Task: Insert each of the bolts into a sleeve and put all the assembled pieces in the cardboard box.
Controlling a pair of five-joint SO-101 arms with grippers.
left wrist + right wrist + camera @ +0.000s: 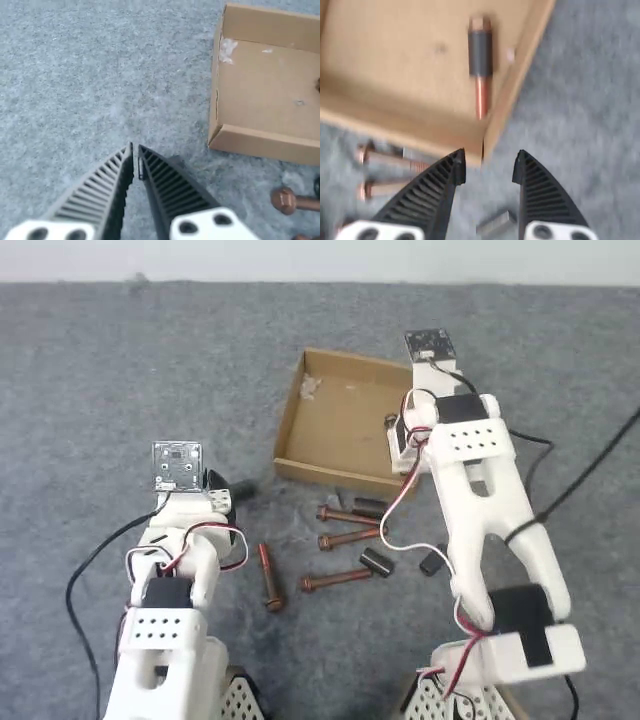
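Observation:
The cardboard box [340,420] lies open at the middle back. One bolt inside a black sleeve [480,47] rests in it by the wall nearest my right arm. My right gripper [489,157] hangs open over that wall's near corner with nothing in it. Several copper bolts [348,514] and loose black sleeves [376,562] lie on the carpet in front of the box. My left gripper [135,148] is shut and empty, low over the carpet left of the box [265,100]. A dark piece [176,161], perhaps a sleeve, lies against the outside of one finger.
Grey carpet covers the table. One bolt [268,577] lies apart, close to my left arm. Another sleeve [432,562] sits beside my right arm, and one [495,223] shows under the right gripper. Open carpet stretches left of the box.

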